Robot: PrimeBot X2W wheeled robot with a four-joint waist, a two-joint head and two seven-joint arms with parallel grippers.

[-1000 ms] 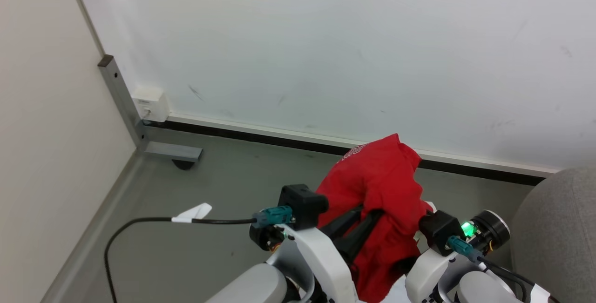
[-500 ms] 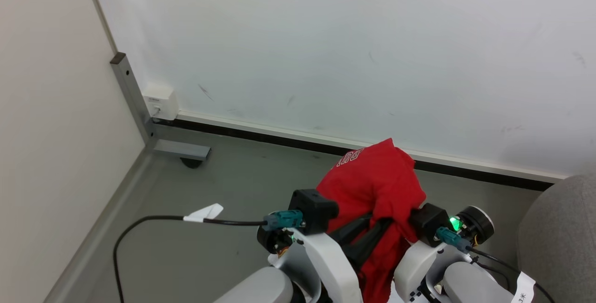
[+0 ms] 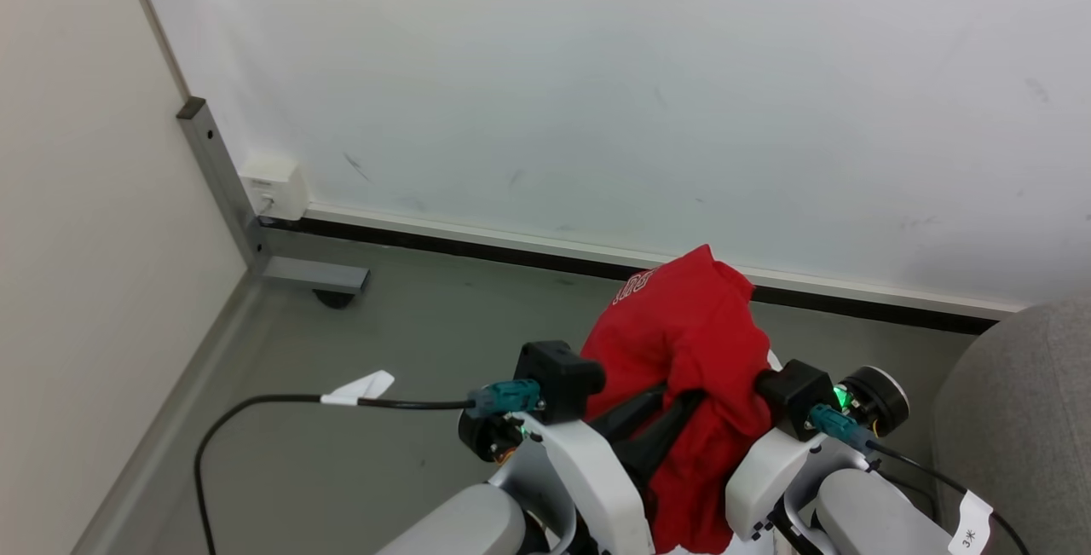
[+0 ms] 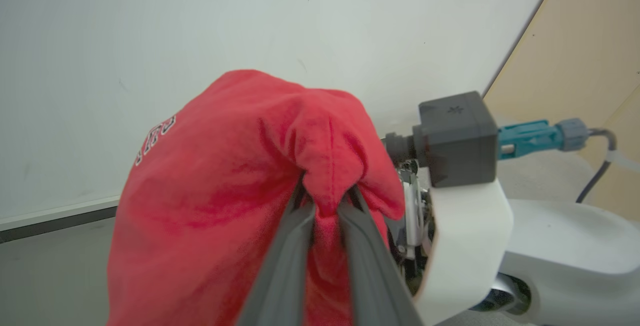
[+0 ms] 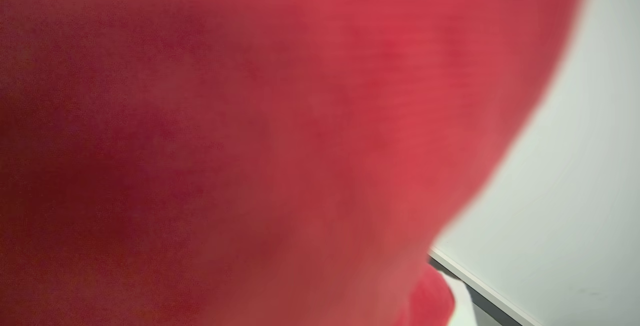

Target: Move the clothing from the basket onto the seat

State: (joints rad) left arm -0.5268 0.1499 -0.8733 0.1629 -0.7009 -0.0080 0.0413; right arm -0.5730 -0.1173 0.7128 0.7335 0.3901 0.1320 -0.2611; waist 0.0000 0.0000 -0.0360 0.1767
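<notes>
red shirt (image 3: 682,342), bunched up, wht lettering

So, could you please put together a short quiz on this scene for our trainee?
1. True or false: the red shirt lies on the grey seat.
2. The left gripper has its fingers: A) wide open; B) shut on the shirt; C) shut on nothing.
3. Fill in: in the head view, the seat shows at the lower ____.
Key: 1 false; 2 B; 3 right.
</notes>
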